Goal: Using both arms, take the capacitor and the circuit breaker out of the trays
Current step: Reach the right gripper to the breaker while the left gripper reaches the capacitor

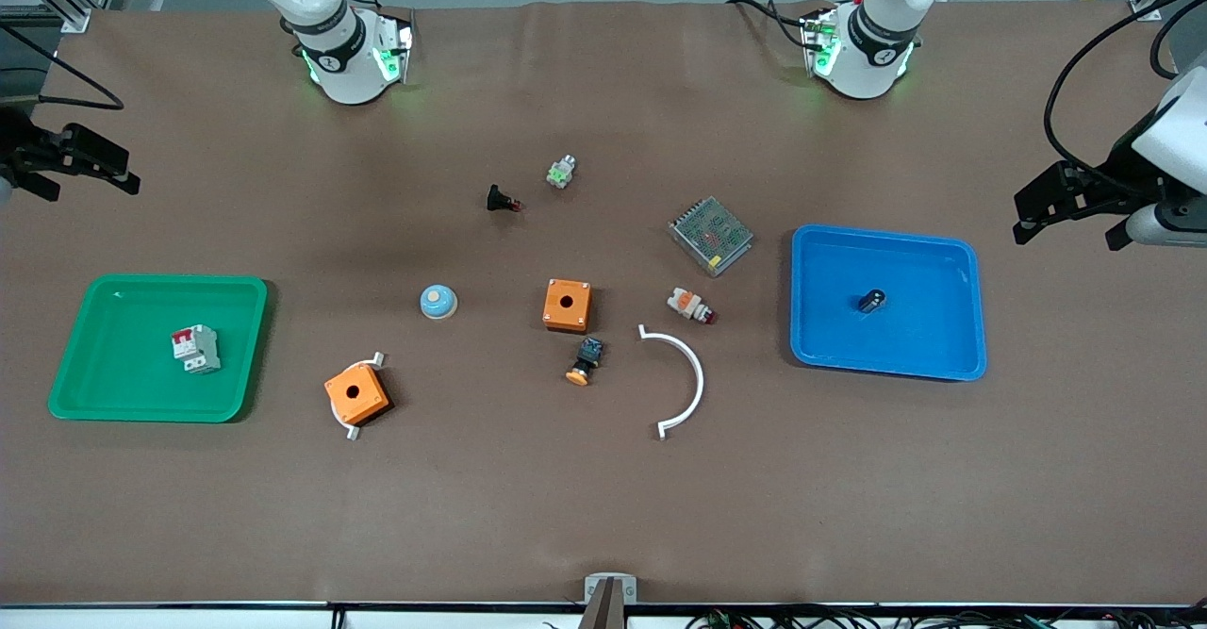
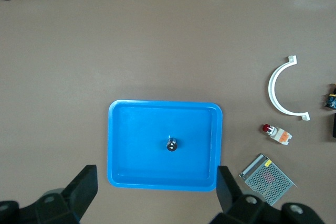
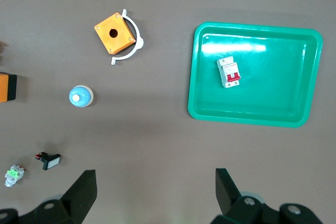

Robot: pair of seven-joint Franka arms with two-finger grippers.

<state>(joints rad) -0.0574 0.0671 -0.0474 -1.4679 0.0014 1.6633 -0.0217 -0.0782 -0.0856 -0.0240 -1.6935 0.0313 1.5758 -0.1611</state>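
The capacitor point(image 1: 871, 301), a tiny dark cylinder, lies in the blue tray point(image 1: 910, 256) at the left arm's end of the table. In the left wrist view it point(image 2: 171, 144) sits mid-tray point(image 2: 136, 129). The breaker point(image 1: 195, 349), white-grey with red levers, lies in the green tray point(image 1: 123, 318) at the right arm's end; it also shows in the right wrist view point(image 3: 229, 72) in that tray point(image 3: 273, 103). My left gripper point(image 1: 1070, 217) point(image 2: 156, 174) is open and empty, high over the table beside the blue tray. My right gripper point(image 1: 87, 181) point(image 3: 155, 177) is open and empty, high over bare table beside the green tray.
Between the trays lie two orange boxes point(image 1: 568, 305) point(image 1: 356, 394), a blue dome point(image 1: 438, 301), a white arc point(image 1: 681, 384), a mesh-topped supply point(image 1: 711, 235), a black button with orange cap point(image 1: 585, 362), a white-and-orange part point(image 1: 690, 306), a small black part point(image 1: 502, 200) and a green-white part point(image 1: 561, 173).
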